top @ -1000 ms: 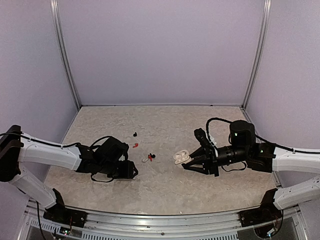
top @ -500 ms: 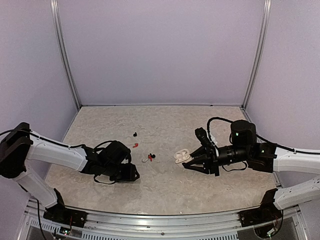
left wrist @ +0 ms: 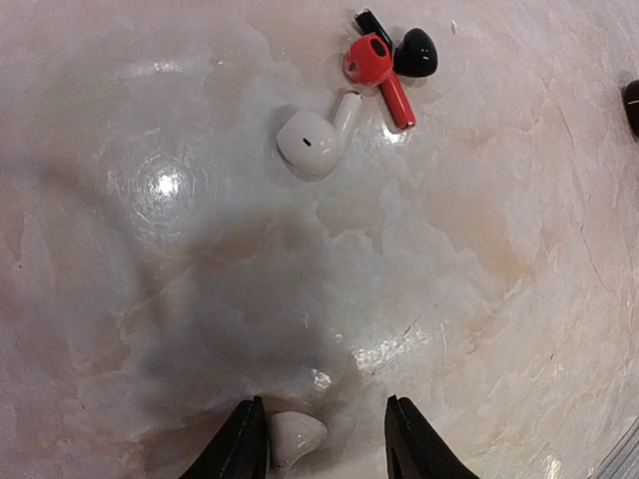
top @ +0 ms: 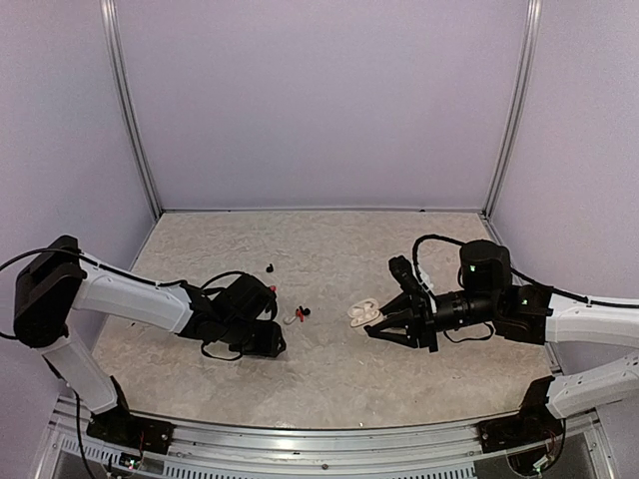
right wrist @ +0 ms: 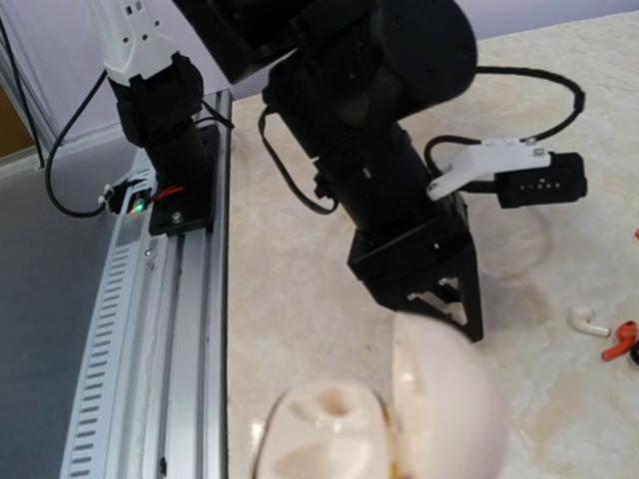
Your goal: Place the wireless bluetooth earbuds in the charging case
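Observation:
Loose earbuds lie mid-table: a white one (left wrist: 315,140), a red one (left wrist: 377,75) and a black one (left wrist: 411,50) close together, seen from the top camera as a small cluster (top: 296,316). Another white earbud (left wrist: 295,437) sits between the fingers of my left gripper (left wrist: 324,451), against the left finger and apart from the right one; the jaws stand apart. My left gripper (top: 272,344) is low over the table, just left of the cluster. My right gripper (top: 379,321) is shut on the white charging case (top: 361,313), whose lid (right wrist: 444,399) stands open above its base (right wrist: 324,434).
A red earbud (top: 270,289) and a black one (top: 270,267) lie farther back, beside the left arm (top: 150,299). A metal rail (right wrist: 170,329) runs along the table's near edge. Purple walls close in the back and both sides.
The left arm has moved right, toward the earbud cluster, and its jaws have narrowed. The right arm and the case have stayed still.

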Tool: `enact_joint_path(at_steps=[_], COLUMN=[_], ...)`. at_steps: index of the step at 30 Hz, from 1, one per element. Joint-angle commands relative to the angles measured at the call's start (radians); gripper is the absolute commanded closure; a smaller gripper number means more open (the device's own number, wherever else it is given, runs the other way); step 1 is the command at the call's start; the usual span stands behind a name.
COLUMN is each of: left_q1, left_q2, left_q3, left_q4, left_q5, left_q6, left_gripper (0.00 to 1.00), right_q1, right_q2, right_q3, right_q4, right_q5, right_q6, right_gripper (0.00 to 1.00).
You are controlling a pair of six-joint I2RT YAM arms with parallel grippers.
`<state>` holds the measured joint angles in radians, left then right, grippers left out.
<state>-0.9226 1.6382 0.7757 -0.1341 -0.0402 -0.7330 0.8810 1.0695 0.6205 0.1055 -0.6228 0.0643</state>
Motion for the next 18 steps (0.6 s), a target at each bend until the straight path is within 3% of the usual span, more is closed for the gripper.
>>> enact_joint_path(at_steps=[1,11,18], left_q1=[-0.004,-0.036,-0.045], left_q2=[0.03,0.105,0.157], left_q3=[0.073,0.229,0.295], left_q4=[-0.148,-0.356,-0.432], left_q5=[-0.081,-0.163,-0.147], left_q6=[0.113,0.276,0.329], left_gripper=[0.59,0.6,0.6], right_q1=[0.0,0.001,0.0], right_q2=[-0.007,-0.012,-0.014], right_q3=[0.007,0.008,0.009], right_q4=[-0.011,-0.02,-0.024], right_q5=[0.007,0.009,0.01], right_q6=[-0.01,-0.014,-0.013], right_gripper=[1.0,1.0,1.0])
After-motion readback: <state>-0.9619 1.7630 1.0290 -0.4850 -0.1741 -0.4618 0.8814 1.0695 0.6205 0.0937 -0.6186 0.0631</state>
